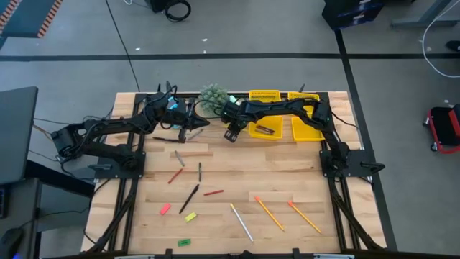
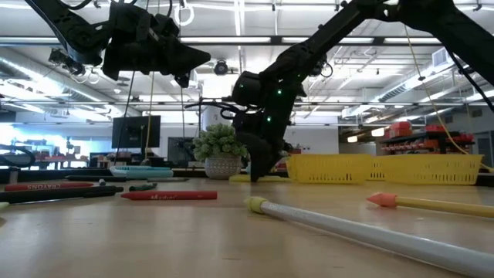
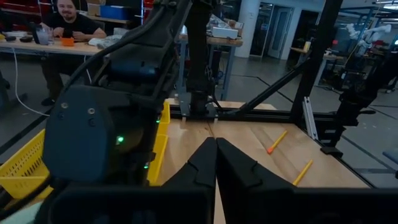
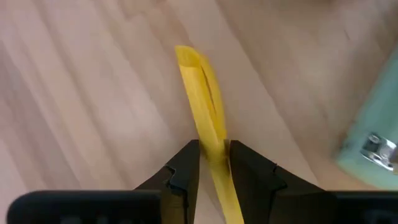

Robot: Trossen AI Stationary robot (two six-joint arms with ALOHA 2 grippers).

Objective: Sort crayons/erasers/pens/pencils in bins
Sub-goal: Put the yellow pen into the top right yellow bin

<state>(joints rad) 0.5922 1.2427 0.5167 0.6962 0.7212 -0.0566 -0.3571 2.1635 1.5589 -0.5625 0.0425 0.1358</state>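
Only one word can be read. In the low view, at the left edge of the frame, a red crayon [image 2: 46,186] lies on the tabletop [image 2: 154,239] with dark print along its side that looks like "CRAYONS", though the letters are small. A second red crayon [image 2: 168,196], nearer the middle left of that frame, also carries dark lettering along its wrapper, too small to make out. No other text, brand, number or sign is legible in any view; the signs and screens in the room behind the tabletop are too blurred to read.
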